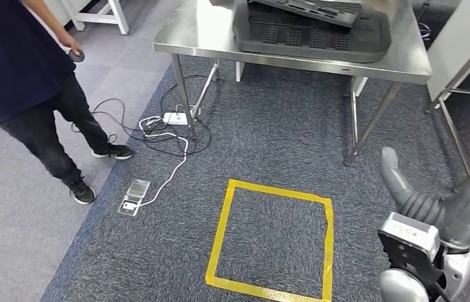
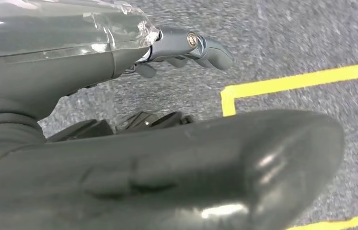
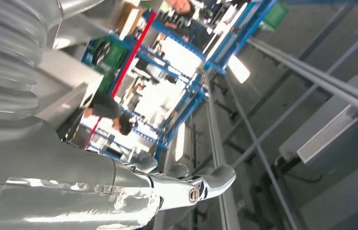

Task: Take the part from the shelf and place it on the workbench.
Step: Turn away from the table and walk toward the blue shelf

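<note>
Right hand [image 1: 402, 182] sits low at the right side of the head view, thumb raised off the ribbed wrist cover, nothing in it; in the right wrist view the right hand's fingers [image 3: 201, 184] lie loosely extended with gaps between them, gripping nothing, with blue racking [image 3: 191, 96] far beyond them. Left hand [image 2: 181, 48] hangs over the carpet [image 2: 287, 33], thick thumb up close to the lens, darker fingers curled slightly, apart, holding nothing. Ahead of the right hand and well apart from it stands the steel tabletop [image 1: 201, 31], its near edge running across the upper part of the head view, thin legs under it. On the tabletop is a dark moulded tray part [image 1: 311, 34] with another dark piece stacked tilted on it; its near rim is close to the tabletop's front edge. Cannot tell whether this is the task's part. Between the right hand and the tabletop legs lies open carpet with a yellow tape square [image 1: 273, 242], just to the left of the right hand. Further left, white cables and a power strip [image 1: 175, 117] lie near the tabletop's leg, and a floor box [image 1: 134, 195] by the carpet edge. A person [image 1: 24, 82] in dark clothes stands far left, well apart from both hands.
</note>
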`<action>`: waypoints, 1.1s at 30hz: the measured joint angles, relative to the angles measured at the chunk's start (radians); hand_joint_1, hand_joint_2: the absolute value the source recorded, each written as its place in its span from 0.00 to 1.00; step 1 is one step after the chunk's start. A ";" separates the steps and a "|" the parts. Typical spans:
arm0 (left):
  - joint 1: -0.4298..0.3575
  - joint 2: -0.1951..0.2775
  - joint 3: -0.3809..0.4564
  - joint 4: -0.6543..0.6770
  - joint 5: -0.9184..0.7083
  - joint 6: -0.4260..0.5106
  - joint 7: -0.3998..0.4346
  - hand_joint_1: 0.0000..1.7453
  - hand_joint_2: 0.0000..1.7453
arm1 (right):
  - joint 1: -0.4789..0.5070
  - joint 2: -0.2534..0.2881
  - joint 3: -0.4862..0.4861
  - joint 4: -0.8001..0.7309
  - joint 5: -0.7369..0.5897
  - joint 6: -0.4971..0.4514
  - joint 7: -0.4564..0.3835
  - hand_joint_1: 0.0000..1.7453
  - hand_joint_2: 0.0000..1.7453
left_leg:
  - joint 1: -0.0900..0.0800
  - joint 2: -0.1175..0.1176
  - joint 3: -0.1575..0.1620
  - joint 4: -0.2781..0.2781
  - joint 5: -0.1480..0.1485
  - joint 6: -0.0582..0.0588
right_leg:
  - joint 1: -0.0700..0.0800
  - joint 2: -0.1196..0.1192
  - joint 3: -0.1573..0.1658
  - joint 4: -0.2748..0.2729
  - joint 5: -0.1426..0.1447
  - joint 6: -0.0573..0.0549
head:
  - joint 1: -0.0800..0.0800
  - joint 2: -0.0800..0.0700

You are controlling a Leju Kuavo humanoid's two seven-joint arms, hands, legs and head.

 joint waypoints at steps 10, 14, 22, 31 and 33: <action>0.000 0.000 0.000 0.000 -0.001 0.001 -0.002 0.00 0.00 | 0.000 -0.005 0.001 -0.003 0.002 0.000 0.004 0.00 1.00 | -0.008 0.044 0.131 -0.271 0.115 0.046 | 0.004 -0.049 0.013 0.015 -0.029 0.042 | -0.003 0.000; -0.005 0.000 0.000 0.000 -0.001 0.001 -0.002 0.00 0.00 | 0.004 -0.010 0.002 -0.003 0.000 0.000 0.007 0.00 1.00 | -0.009 0.007 0.127 -0.277 0.125 0.063 | 0.003 0.028 -0.082 0.227 -0.145 0.045 | 0.019 0.000; -0.006 -0.003 0.000 0.000 -0.001 -0.001 -0.002 0.00 0.00 | 0.003 -0.024 0.002 -0.003 -0.013 0.000 0.019 0.00 1.00 | -0.011 -0.084 0.109 -0.259 0.129 0.045 | 0.004 0.120 0.000 0.013 -0.014 0.025 | 0.043 0.000; -0.004 -0.003 0.000 0.000 0.000 0.001 -0.002 0.00 0.00 | -0.004 -0.029 0.002 -0.003 -0.017 0.001 0.021 0.00 1.00 | 0.001 0.001 -0.010 -0.002 0.015 0.000 | 0.000 -0.001 0.011 -0.012 0.000 -0.001 | 0.006 0.000; -0.003 -0.002 0.000 0.000 0.001 0.003 -0.002 0.00 0.00 | -0.007 -0.030 0.002 -0.003 -0.018 0.001 0.022 0.00 1.00 | 0.005 0.015 0.039 -0.088 0.068 -0.002 | -0.002 -0.026 0.014 -0.010 -0.003 0.004 | 0.000 0.000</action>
